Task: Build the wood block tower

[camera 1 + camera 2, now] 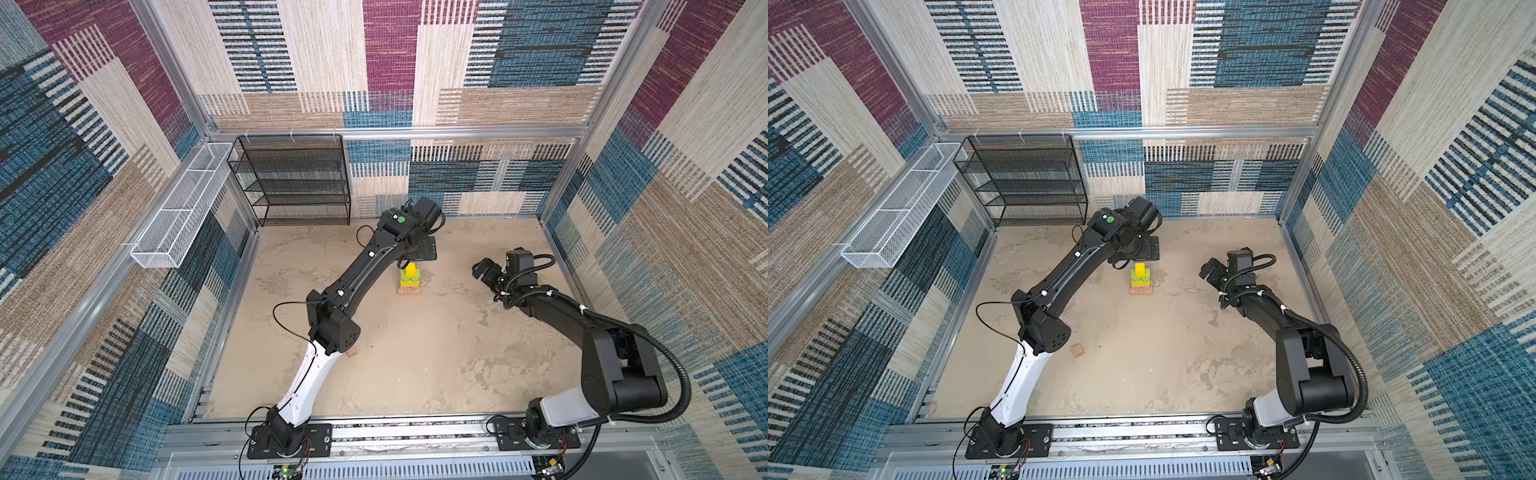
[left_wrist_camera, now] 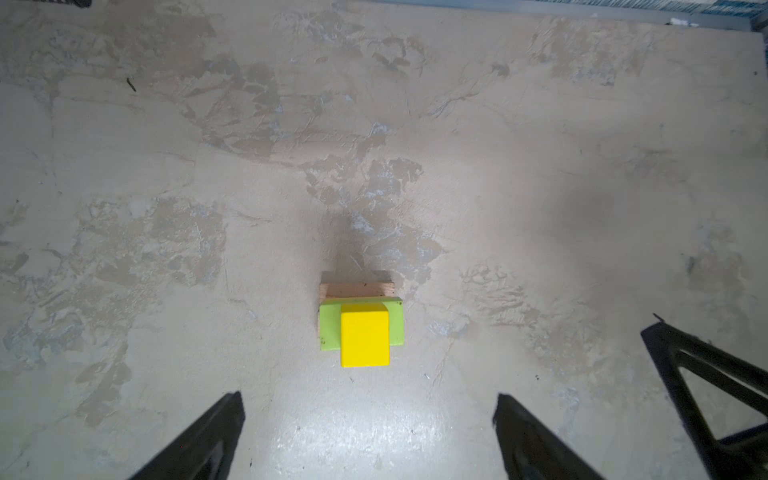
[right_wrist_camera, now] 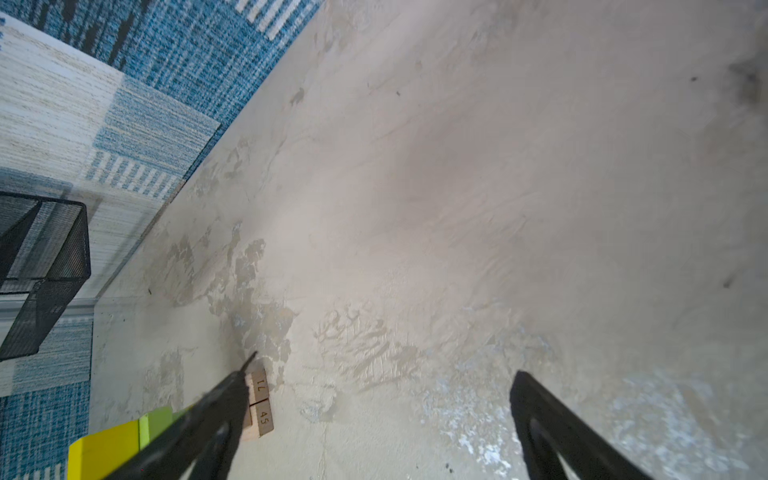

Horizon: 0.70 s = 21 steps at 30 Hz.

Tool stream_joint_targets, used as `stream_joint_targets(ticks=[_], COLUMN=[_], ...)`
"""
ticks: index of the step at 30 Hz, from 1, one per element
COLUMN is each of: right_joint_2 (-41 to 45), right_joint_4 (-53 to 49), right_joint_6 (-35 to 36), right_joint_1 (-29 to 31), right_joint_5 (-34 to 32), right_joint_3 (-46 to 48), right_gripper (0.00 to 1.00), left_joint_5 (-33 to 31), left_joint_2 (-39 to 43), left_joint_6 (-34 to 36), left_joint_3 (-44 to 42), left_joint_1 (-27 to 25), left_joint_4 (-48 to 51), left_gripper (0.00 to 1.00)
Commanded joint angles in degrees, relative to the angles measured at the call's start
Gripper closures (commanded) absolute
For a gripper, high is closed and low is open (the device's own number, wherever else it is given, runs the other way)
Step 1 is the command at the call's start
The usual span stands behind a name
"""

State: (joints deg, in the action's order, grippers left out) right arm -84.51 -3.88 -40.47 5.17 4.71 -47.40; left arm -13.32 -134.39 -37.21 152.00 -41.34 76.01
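**Q:** Top view: where is the wood block tower found?
**A:** Well apart from the right gripper; a tan cube is left farther off.
**Q:** Left wrist view?
**A:** The left gripper is spread wide and empty, and the yellow cube is centred just ahead. The blocks are judged light, rigid and easily toppled; flat sides are best pinched.
**Q:** Right wrist view?
**A:** Jaws are held wide, nothing is gripped, and the tower is seen beside one jaw.

Both arms black with white lower links, left arm flashing a green dot and a thin looping wire, right arm trailing ribbed black hose, pointed black jaws.
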Motion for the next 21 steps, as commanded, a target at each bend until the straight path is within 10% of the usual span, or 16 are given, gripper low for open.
stream_joint_targets(ticks=[1,13,21], right_joint_2=[2.19,14.41,21.98], right_joint_4=[-2.27,1.1,-0.2], right_joint_6=[1.01,3.83,5.32], right_joint_1=[0.02,0.1,0.19], right_joint_5=[-5.04,-7.64,-7.98], right_joint_3=[0.57,4.23,4.91], right_gripper=[0.01,0.01,0.01], left_joint_5=[-1.42,-13.19,-13.45], left_joint_2=[2.18,14.48,34.44], left_joint_6=[4.56,11.85,15.44], left_joint_3=[-0.13,-12.63,-42.92], left_joint_1=[-0.01,0.04,0.25], left_joint_4=[-0.49,-1.14,-21.21], left_gripper=[0.01,0.01,0.01])
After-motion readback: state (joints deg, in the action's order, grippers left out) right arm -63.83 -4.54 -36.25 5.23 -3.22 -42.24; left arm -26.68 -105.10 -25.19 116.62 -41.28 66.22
